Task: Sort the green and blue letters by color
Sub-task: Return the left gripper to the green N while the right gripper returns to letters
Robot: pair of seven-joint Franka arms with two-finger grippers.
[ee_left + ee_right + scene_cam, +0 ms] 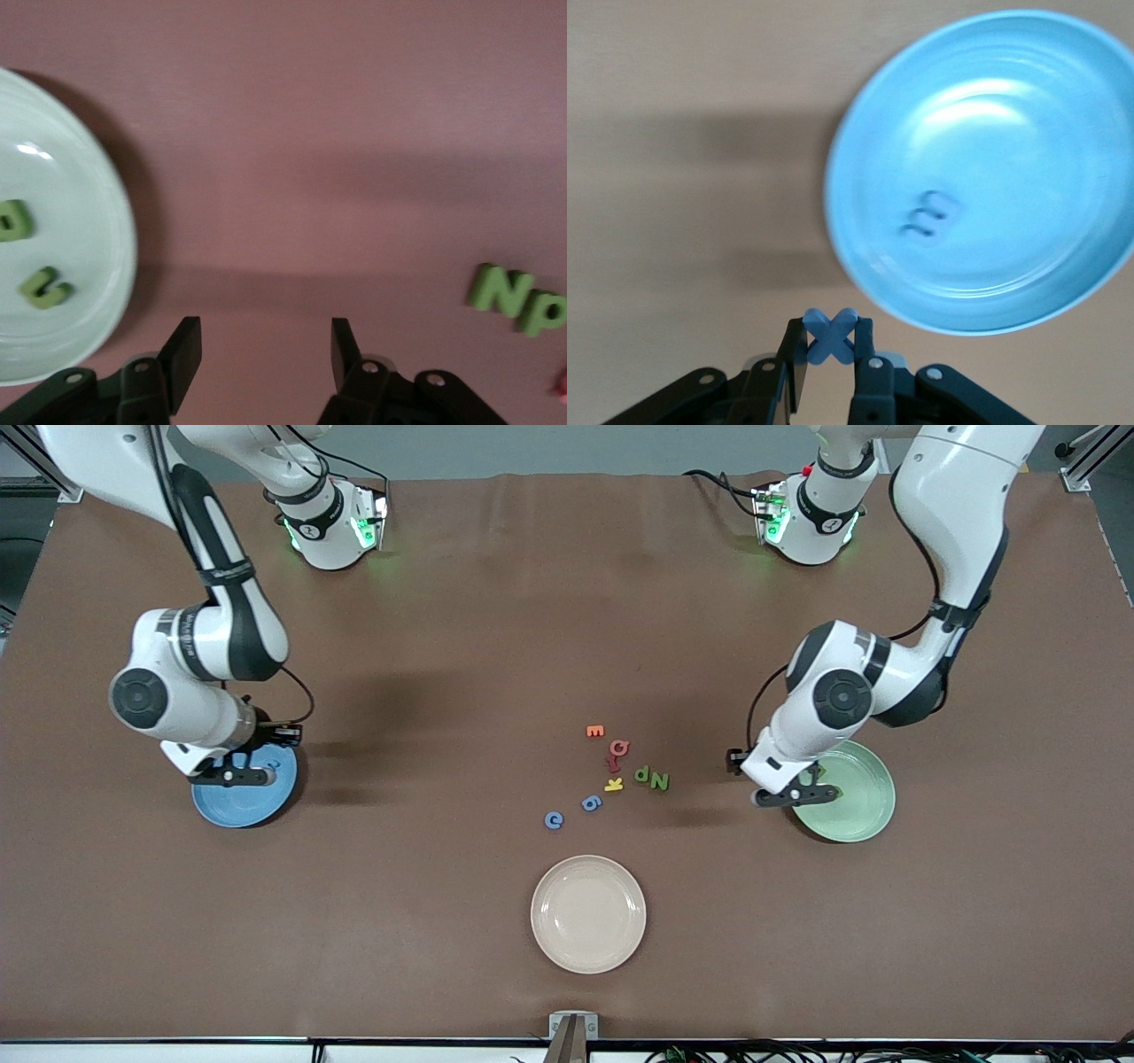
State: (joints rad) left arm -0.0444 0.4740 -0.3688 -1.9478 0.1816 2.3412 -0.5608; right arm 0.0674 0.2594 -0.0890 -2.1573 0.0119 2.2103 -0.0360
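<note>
My right hand pinches the blue X just beside the blue plate. My left hand hangs wide and empty by the green plate; green N lies near.

Left gripper open, right gripper clamped, both held above the table

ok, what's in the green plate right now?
In the left wrist view the green plate holds two green letters, one of them a u. The rest of the plate runs out of that view, and in the front view the left gripper covers part of it.
</note>
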